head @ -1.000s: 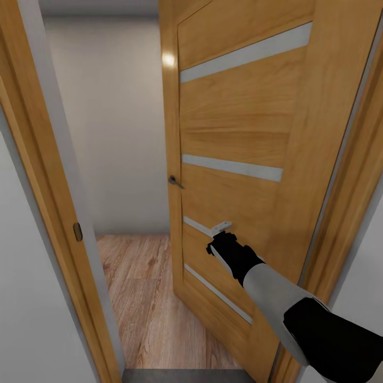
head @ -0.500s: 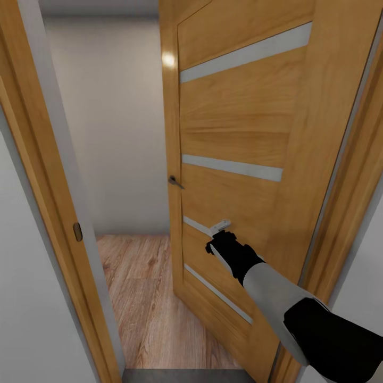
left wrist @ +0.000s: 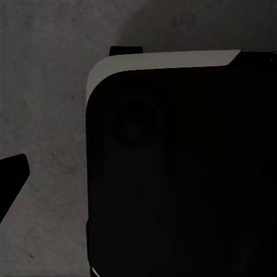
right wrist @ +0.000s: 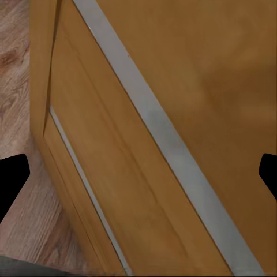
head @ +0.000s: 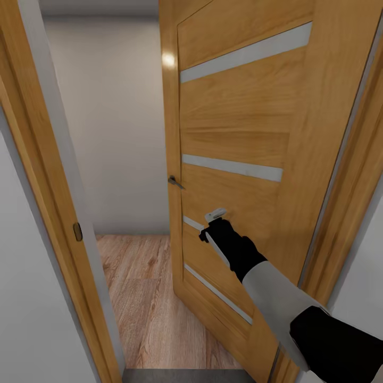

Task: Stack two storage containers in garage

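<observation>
Wood-plank floor [head: 149,298] waits behind the half-open orange door [head: 239,133], your right tool [head: 213,217], spread wide, sits in front of its panel, no containers are visible, so you are in transit; next push the door wider.

You're facing an orange wood door [head: 239,133], ajar, with pale horizontal stripes [head: 232,167] and a dark lever handle [head: 174,182]. Matching door frame [head: 50,175] on the left, with a strike plate [head: 77,231]. Beyond it: light wood-plank floor [head: 141,298], plain grey-white wall [head: 114,122]. There's a glare spot [head: 168,59] on the door edge. Dark grey strip [head: 181,375] at the threshold.
</observation>
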### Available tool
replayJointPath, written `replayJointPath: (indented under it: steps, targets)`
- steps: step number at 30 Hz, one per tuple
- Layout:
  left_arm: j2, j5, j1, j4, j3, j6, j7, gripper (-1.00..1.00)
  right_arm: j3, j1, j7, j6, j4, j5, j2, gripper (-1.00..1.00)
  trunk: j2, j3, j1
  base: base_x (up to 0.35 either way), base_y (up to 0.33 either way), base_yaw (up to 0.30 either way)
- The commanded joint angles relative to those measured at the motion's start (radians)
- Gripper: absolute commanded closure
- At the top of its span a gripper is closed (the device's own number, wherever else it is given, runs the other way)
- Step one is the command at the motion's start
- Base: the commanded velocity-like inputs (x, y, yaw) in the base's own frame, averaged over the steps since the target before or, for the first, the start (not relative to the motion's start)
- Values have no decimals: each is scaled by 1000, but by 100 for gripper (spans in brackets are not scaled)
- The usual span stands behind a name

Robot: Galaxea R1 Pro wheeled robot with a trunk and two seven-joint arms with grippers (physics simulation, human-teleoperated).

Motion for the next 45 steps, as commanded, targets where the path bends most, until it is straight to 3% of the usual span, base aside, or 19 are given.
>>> replayJointPath:
  steps: [1,24,31,38,45]
  targets:
    - [0,1,0,0,1,-2,0,-100,3,12,-8,3,0,-4,0,-100,-1,-1,0,0,0,0]
    - [0,1,0,0,1,-2,0,-100,19,92,-4,6,-8,-5,0,-100,-1,-1,0,0,0,0]
    - [0,1,0,0,1,-2,0,-100,23,147,5,8,-35,-5,0,-100,-1,-1,0,0,0,0]
    - [0,1,0,0,1,-2,0,-100,73,201,26,13,-98,-5,0,-100,-1,-1,0,0,0,0]
    - [0,1,0,0,1,-2,0,-100,81,213,29,17,-114,-6,0,-100,-1,-1,0,0,0,0]
